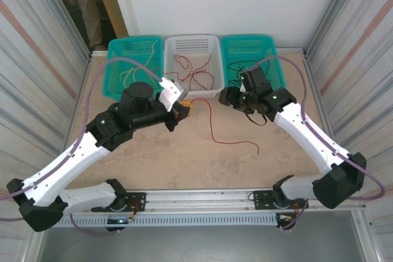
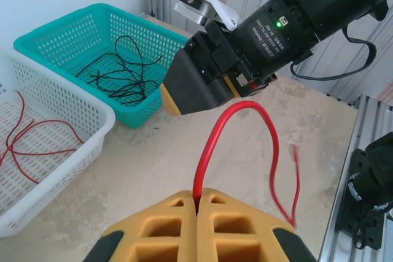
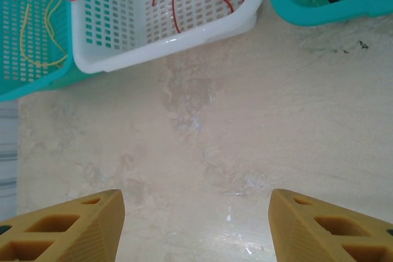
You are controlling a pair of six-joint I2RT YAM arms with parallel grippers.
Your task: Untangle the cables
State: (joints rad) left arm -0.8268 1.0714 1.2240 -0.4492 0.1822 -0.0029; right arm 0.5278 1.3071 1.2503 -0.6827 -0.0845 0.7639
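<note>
Red cable (image 2: 207, 151): pinched in the closed left gripper (image 2: 198, 196) just before the white basket (image 2: 67, 145), tail trailed across the table (image 1: 184, 164), right gripper (image 3: 196, 213) spread open and empty; tail is best lifted clear of the rim before release.

One red cable (image 2: 207, 148) arches up from the closed left gripper (image 2: 198, 197); its free end trails across the table (image 1: 153, 161). Loose red cables (image 1: 198, 77) lie in the white basket (image 1: 191, 38), yellow cables (image 1: 131, 73) in the left teal basket (image 1: 132, 42), and black cables (image 1: 241, 65) in the right teal basket (image 1: 249, 39).
</note>
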